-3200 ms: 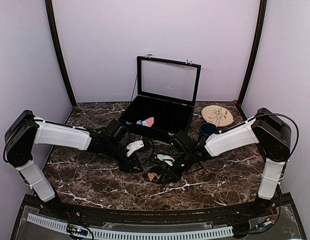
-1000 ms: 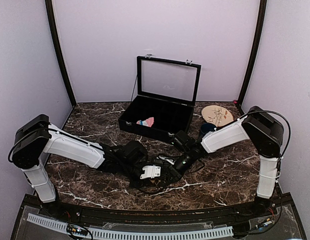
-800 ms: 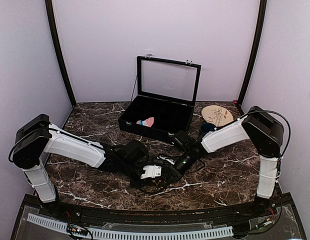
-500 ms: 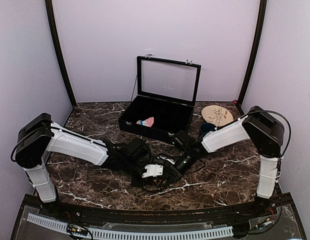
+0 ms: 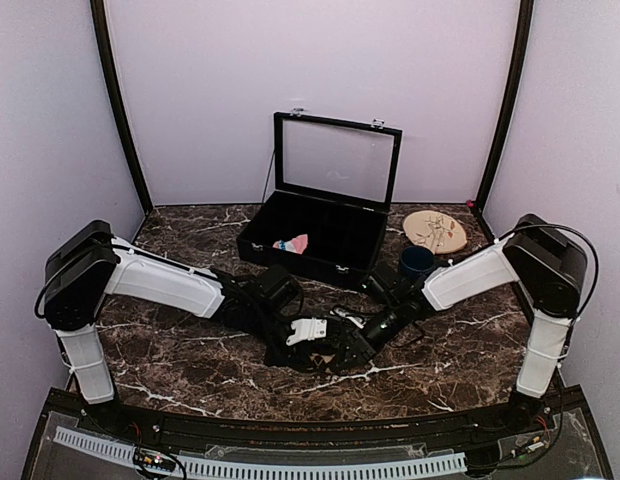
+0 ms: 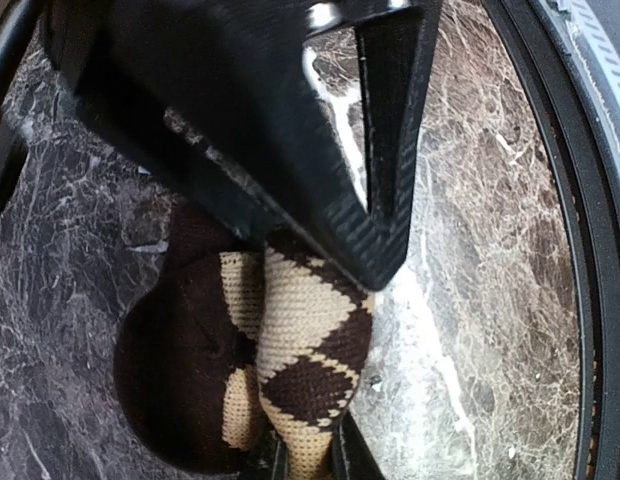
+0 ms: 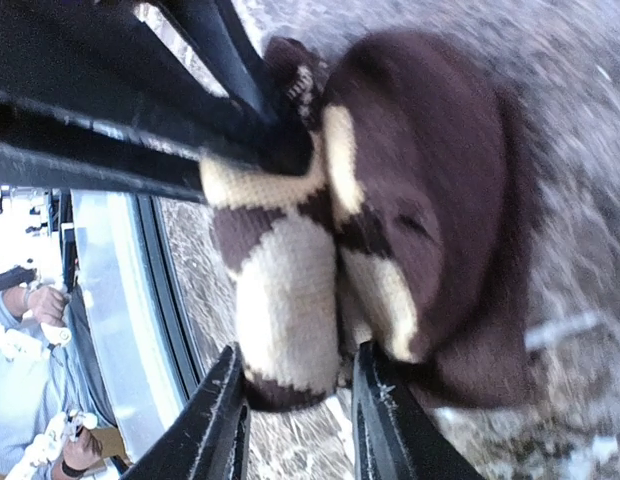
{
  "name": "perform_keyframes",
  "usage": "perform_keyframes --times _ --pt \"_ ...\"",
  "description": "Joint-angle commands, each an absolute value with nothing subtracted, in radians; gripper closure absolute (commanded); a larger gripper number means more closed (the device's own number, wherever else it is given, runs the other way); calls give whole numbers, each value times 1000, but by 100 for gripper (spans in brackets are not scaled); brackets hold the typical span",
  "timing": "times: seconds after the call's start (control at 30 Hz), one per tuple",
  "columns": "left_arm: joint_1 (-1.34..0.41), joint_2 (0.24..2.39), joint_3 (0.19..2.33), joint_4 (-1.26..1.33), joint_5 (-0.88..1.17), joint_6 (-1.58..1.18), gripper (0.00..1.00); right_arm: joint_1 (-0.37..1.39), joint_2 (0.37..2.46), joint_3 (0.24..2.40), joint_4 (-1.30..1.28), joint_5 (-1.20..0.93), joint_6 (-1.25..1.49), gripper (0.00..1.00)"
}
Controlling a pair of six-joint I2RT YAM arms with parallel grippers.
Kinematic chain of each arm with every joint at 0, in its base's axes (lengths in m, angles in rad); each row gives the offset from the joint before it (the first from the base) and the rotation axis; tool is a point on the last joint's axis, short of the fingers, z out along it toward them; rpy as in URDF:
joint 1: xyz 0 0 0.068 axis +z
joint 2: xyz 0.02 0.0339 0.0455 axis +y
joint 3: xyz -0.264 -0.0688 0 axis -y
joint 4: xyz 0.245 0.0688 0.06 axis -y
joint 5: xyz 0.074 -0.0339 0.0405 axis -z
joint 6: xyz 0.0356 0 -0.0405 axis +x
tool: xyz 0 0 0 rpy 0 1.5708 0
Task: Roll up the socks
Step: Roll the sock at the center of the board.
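Observation:
The dark brown sock with tan argyle diamonds [image 6: 290,370] lies bunched on the marble table. It also shows in the right wrist view [image 7: 390,230]. From above, both grippers cover it. My left gripper [image 6: 310,458] is shut on a folded edge of this sock. My right gripper [image 7: 295,400] is opening around the rolled end from the opposite side. The two grippers, left [image 5: 312,338] and right [image 5: 348,347], meet at the front middle of the table. The pink sock with teal and white patches [image 5: 290,243] lies inside the black case.
An open black case [image 5: 342,268] with a raised glass lid stands at the back middle. A dark blue cup [image 5: 415,262] and a round wooden disc [image 5: 435,230] stand to its right. The table's black front rim [image 6: 590,300] runs close to the sock.
Both grippers have shifted a little to the right together, still on the brown sock. The left arm has stretched further toward the middle.

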State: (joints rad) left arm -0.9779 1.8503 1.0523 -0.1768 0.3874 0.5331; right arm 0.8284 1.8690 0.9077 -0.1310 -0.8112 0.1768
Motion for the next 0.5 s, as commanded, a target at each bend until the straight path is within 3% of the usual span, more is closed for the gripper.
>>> perform_keyframes --times 0.0,0.47 --pt "-953 1886 1074 -310 426 519 98 805 1823 843 -84 -707 229 66" --pt "-934 1951 1174 -444 535 522 97 801 1636 692 66 -452 280 64"
